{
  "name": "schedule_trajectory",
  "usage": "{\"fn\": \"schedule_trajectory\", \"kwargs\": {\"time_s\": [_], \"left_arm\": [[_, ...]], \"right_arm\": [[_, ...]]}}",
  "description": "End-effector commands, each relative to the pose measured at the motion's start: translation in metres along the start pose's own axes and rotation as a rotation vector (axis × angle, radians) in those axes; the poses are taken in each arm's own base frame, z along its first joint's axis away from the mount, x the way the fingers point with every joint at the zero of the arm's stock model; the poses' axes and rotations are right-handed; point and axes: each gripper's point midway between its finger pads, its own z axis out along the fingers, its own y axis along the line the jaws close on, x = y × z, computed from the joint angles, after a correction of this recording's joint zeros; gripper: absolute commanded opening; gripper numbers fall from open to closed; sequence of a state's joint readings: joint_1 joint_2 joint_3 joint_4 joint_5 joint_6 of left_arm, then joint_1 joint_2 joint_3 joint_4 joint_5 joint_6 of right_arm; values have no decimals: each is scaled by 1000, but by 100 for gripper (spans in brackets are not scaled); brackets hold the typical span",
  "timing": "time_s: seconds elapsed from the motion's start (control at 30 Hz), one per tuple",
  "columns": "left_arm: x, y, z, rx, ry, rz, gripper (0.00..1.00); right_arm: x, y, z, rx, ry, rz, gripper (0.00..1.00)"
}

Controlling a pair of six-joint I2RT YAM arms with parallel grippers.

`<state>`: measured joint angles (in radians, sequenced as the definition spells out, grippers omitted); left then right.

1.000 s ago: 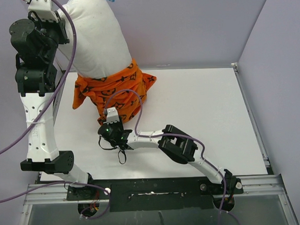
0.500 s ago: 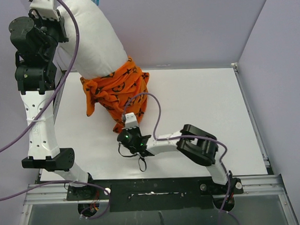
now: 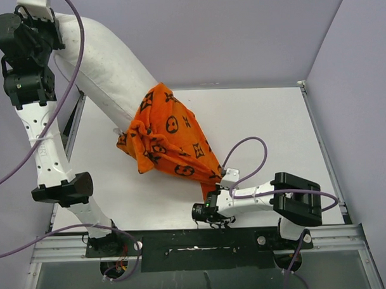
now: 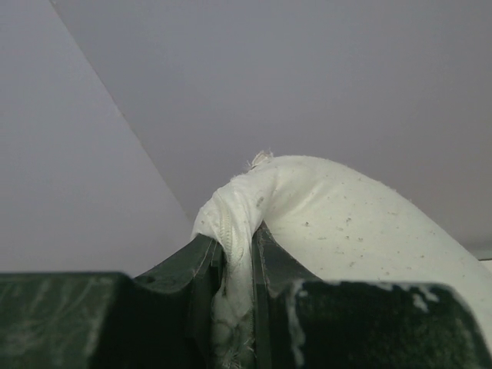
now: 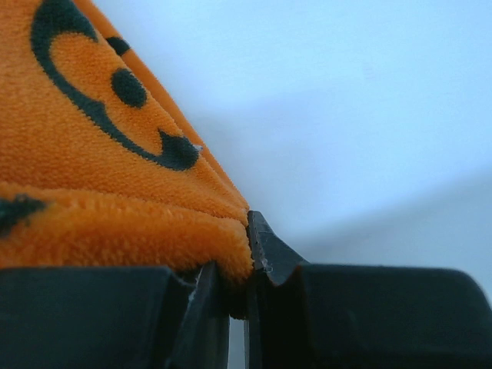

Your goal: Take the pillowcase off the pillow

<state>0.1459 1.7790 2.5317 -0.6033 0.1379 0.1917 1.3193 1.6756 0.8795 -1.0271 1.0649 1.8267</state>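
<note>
PULLED TAUT: The right gripper (image 5: 247,254), jaws clamped on a corner of the pillowcase (image 3: 170,136), sits low at the near edge of the table (image 3: 274,116), right of centre. The left gripper (image 4: 238,254), jaws pinched on a seam corner of the pillow (image 3: 104,62), holds it high at the far left. Between them the pillow hangs on a slant. Its upper length is bare and white, and its lower end sits inside the orange cover, which is drawn tight toward the right gripper.

The job looks well past halfway, with only the bottom end of the pillow to slip free. The right arm lies folded along the table's near edge, so there seems little room to pull nearer; a further lift on the left looks the likelier way. A purple cable (image 3: 247,140) loops just beside the cover's near corner. Grey walls (image 3: 240,35) close in far and right.
</note>
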Motion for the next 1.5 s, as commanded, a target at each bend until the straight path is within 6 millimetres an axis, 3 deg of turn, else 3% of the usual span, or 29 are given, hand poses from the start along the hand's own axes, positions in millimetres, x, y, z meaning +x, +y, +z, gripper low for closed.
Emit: {"fn": "schedule_trajectory", "kwargs": {"time_s": [0.0,0.3,0.4,0.47,0.53,0.6,0.63,0.7,0.73,0.8,0.87,0.9,0.97,1.07,1.13,1.2,1.23,1.33,1.47], "left_arm": [[-122,78,-27,-272,-437,170,0],[-121,104,-11,-402,-477,255,0],[-112,104,-9,-397,-451,208,0],[-104,103,-6,-389,-428,174,0],[-95,98,-3,-361,-401,135,0],[-89,85,-1,-286,-375,75,0],[-86,76,-2,-242,-362,51,0],[-80,58,-2,-147,-343,-11,0],[-80,50,-4,-108,-342,-28,0],[-83,33,-9,-26,-347,-68,0],[-85,17,-13,62,-339,-101,0],[-84,8,-15,107,-331,-117,0],[-87,-5,-23,179,-328,-145,0],[-92,-19,-33,252,-342,-156,0],[-93,-24,-38,274,-350,-157,0],[-97,-26,-42,282,-360,-151,0],[-97,-26,-43,283,-361,-150,0],[-97,-26,-45,284,-360,-147,0],[-96,-26,-45,281,-360,-148,0]], "right_arm": [[-43,-71,-15,180,-113,77,0],[-40,-127,-25,185,-19,230,0],[-50,-132,-28,114,2,238,0],[-63,-125,-32,36,-9,221,0],[-82,-99,-38,-75,-42,94,0],[-101,-54,-51,-224,-91,-116,13],[-104,-20,-61,-344,-91,-217,22],[-98,45,-91,-693,-110,-475,55],[-91,65,-107,-841,-101,-544,66],[-81,85,-131,-1025,-52,-646,77],[-73,93,-148,-1192,32,-729,80],[-78,95,-147,-1238,64,-732,81],[-103,95,-132,-1237,75,-694,81],[-163,100,-99,-1282,40,-483,82],[-198,96,-53,-1195,3,-356,82],[-217,96,-3,-1121,42,-278,82],[-220,97,19,-1117,63,-260,83],[-209,122,51,-1174,76,-353,86],[-196,153,76,-1264,42,-488,88]]}}
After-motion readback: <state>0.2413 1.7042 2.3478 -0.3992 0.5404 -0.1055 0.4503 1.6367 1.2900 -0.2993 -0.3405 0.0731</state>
